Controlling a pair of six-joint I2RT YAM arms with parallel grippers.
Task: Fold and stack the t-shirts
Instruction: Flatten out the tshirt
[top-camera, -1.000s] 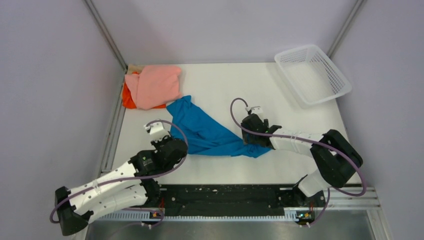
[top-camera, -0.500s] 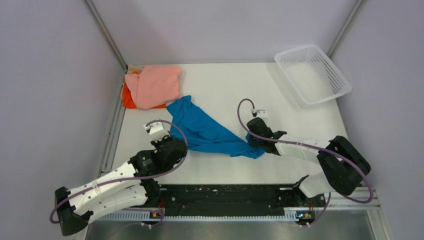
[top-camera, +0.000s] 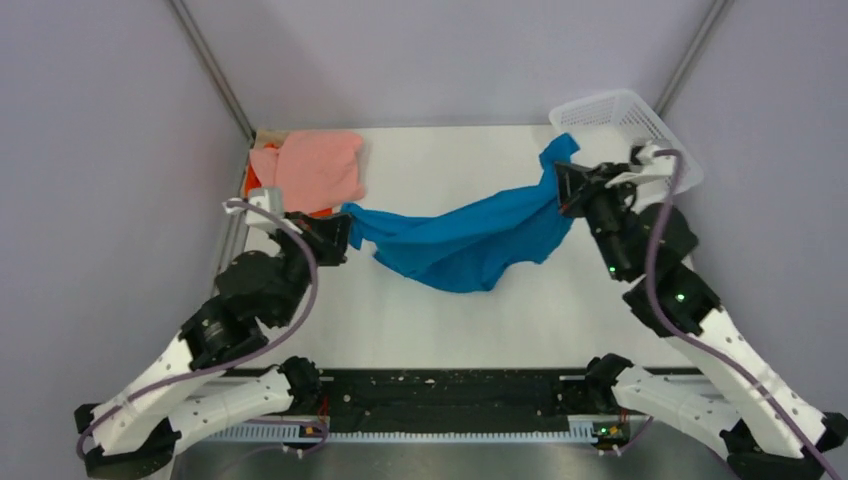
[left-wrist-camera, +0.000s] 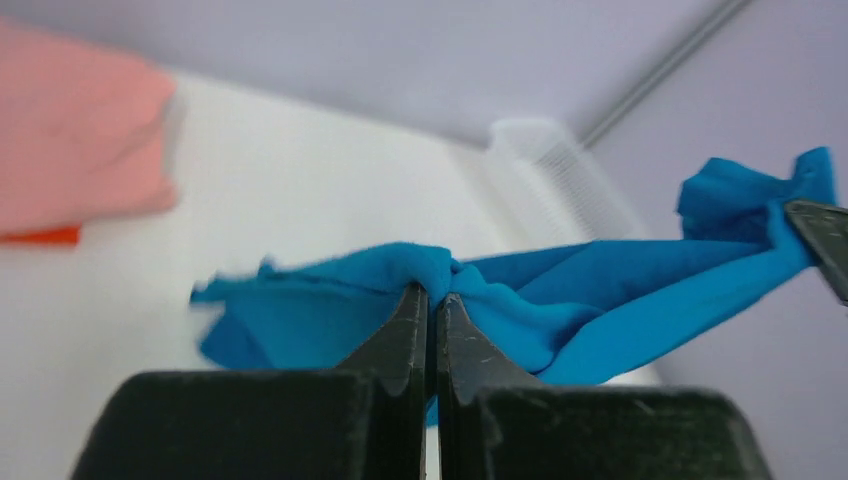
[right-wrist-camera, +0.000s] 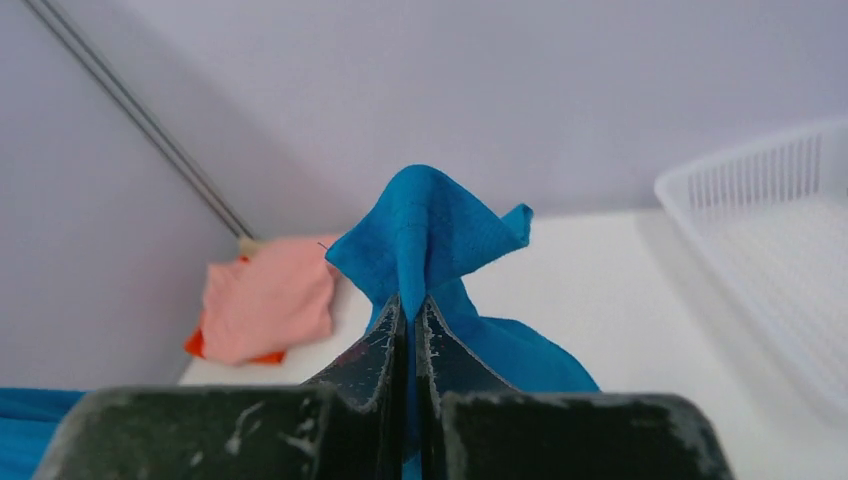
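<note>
Change: both arms have risen and swung apart since half a second ago, and the blue t-shirt (top-camera: 465, 240), which lay bunched on the table (top-camera: 440, 320) near its middle, now hangs stretched between them.
Left gripper (top-camera: 345, 228): clamped on the left end of the blue cloth, with a bunched fold pinched between the black fingers (left-wrist-camera: 400, 335). It sits on the left side of the table, just near of the pink pile.
Right gripper (top-camera: 562, 187): clenched on the other end of the blue cloth at the far right. A pointed corner of fabric stands up above the closed fingers (right-wrist-camera: 385, 345) in the right wrist view.
Blue t-shirt: spans from left to far right across the middle of the table, higher at the right end. It sags in a broad belly between the two grips. Whether the lowest fold touches the table I cannot tell.
Salmon-pink t-shirt (top-camera: 312, 170): lies loosely folded in the far left corner, apart from both grippers.
Orange t-shirt (left-wrist-camera: 40, 236): lies under the pink one, and only its edges show.
Basket (top-camera: 610, 100): white mesh, at the far right corner, partly hidden behind the right arm and just beyond the raised blue corner.
</note>
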